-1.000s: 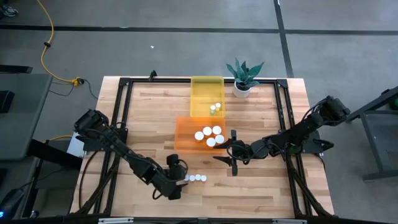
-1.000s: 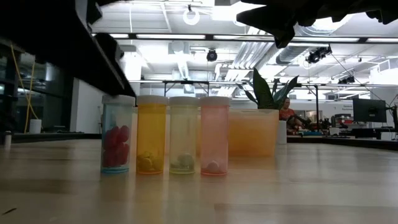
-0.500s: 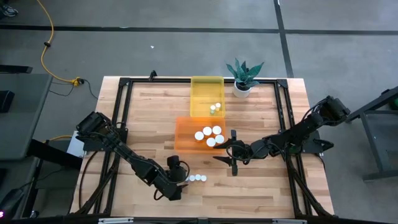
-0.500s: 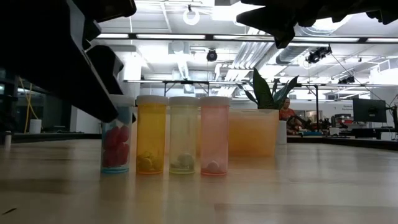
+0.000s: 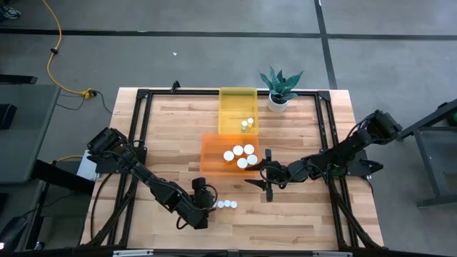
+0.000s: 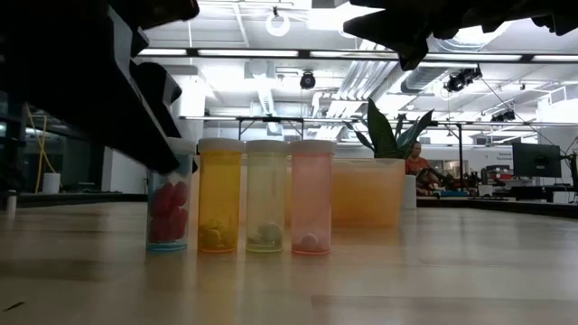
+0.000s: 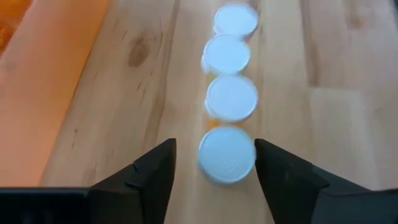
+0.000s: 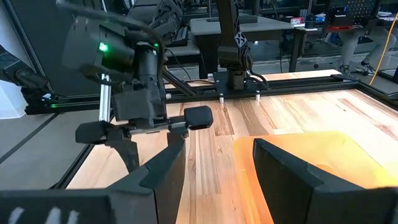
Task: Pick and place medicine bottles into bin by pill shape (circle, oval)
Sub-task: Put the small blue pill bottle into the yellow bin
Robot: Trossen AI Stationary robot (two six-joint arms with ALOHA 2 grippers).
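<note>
Since a second ago the left gripper (image 7: 214, 163) has dropped beside the row of four medicine bottles (image 6: 241, 196) on the bench (image 5: 300, 214); the right gripper (image 5: 265, 178) has not moved. Half open and gripping nothing, the left fingers (image 7: 151, 177) straddle the nearest white cap (image 7: 227, 155), which tops the blue bottle with red pills (image 6: 169, 203) at the row's end. The right fingers, also half open and empty, wait over the bench just beside the orange bin (image 5: 214, 153), which holds several bottles; the yellow bin (image 5: 237, 100) behind it holds a few more.

My worry is the spacing: the bottles stand nearly touching, so a finger that comes down off-centre could clip the neighbouring amber bottle (image 6: 220, 195) and topple the row.

In the low view the left arm's dark bulk covers the blue bottle's upper part, and from above only caps show, so pill shapes there cannot be read.
</note>
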